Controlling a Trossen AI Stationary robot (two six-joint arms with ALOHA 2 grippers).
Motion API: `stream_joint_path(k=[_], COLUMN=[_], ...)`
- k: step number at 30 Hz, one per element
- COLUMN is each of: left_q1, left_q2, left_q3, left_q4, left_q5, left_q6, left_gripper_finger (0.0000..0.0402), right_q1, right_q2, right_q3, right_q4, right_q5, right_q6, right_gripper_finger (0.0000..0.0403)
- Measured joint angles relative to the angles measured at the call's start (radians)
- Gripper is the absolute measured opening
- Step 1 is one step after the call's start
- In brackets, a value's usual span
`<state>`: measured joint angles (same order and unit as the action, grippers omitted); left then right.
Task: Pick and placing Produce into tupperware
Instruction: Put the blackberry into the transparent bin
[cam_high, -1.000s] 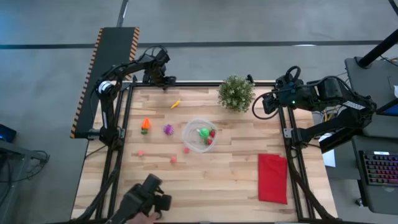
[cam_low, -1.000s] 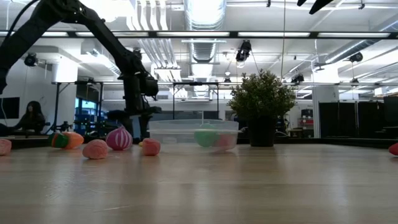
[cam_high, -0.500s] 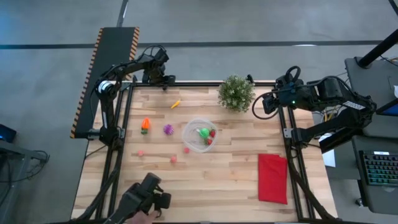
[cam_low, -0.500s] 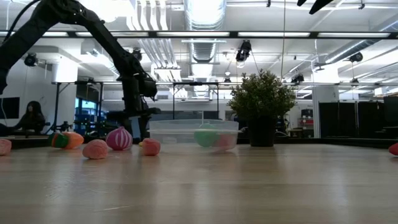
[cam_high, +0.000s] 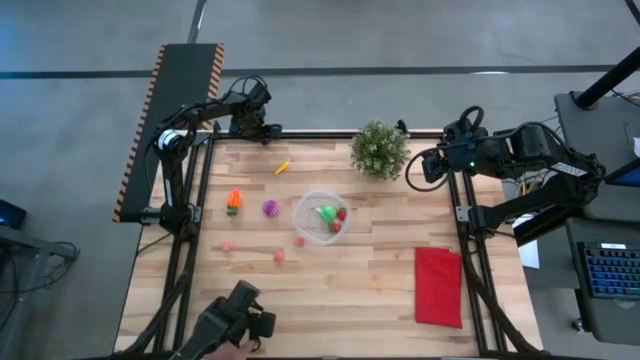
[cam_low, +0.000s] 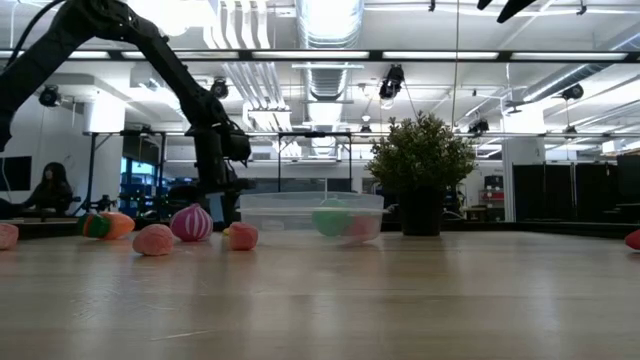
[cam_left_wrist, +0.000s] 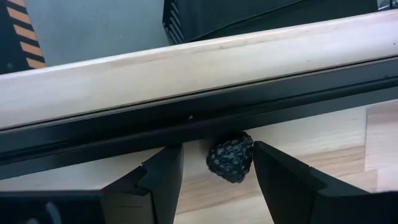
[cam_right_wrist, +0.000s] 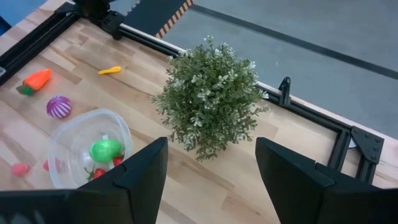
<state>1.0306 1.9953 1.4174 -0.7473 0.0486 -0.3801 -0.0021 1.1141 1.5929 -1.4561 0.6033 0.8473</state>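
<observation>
The clear round bowl (cam_high: 322, 217) (cam_low: 312, 216) sits mid-table with a green piece (cam_right_wrist: 104, 150) and red pieces in it. On the bare wood lie an orange carrot (cam_high: 234, 200), a purple piece (cam_high: 270, 208), a yellow piece (cam_high: 283, 167) and three pink pieces (cam_high: 279, 256). A dark bumpy berry (cam_left_wrist: 230, 160) rests on the table against the black rail at the far edge. My left gripper (cam_high: 267, 131) (cam_left_wrist: 217, 151) is open there, with one finger on either side of the berry and apart from it. My right gripper (cam_high: 415, 167) (cam_right_wrist: 211, 146) waits open beside the plant.
A bushy potted plant (cam_high: 380, 150) (cam_low: 422, 165) stands at the far edge, right of the bowl. A flat red cloth (cam_high: 438, 287) lies near the right edge. A dark device (cam_high: 236, 318) sits at the near edge. The black frame rail (cam_left_wrist: 205, 118) runs right behind the berry.
My left arm has moved slightly down. The produce and bowl have stayed in place.
</observation>
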Motion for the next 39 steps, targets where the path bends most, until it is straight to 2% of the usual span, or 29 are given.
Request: stream_joint_path(k=[6, 17, 24, 29, 35, 39], left_q1=[-0.002, -0.01, -0.024, -0.058, -0.128, -0.215], left_q2=[-0.001, -0.002, -0.005, -0.033, -0.139, -0.256], left_q3=[-0.022, -0.028, -0.028, -0.03, -0.035, -0.037], left_q4=[0.029, 0.03, 0.023, -0.013, -0.088, -0.128], left_q5=[-0.002, -0.013, 0.001, 0.048, 0.047, 0.083], left_q6=[0.002, 0.025, 0.023, 0.046, 0.105, 0.242], left_gripper_finger=[0.0173, 0.008, 0.0098, 0.0094, 0.0087, 0.0087], right_q1=[0.0, 0.0, 0.0, 0.0, 0.0, 0.0], right_q2=[0.0, 0.0, 0.0, 0.0, 0.0, 0.0], right_q3=[0.0, 0.0, 0.0, 0.0, 0.0, 0.0], right_q4=[0.0, 0.001, 0.003, 0.003, 0.004, 0.004], right_q5=[0.0, 0.001, 0.001, 0.001, 0.001, 0.001], right_q6=[0.01, 0.01, 0.017, 0.017, 0.017, 0.017], right_gripper_finger=[0.0235, 0.0235, 0.0235, 0.0235, 0.0235, 0.0235])
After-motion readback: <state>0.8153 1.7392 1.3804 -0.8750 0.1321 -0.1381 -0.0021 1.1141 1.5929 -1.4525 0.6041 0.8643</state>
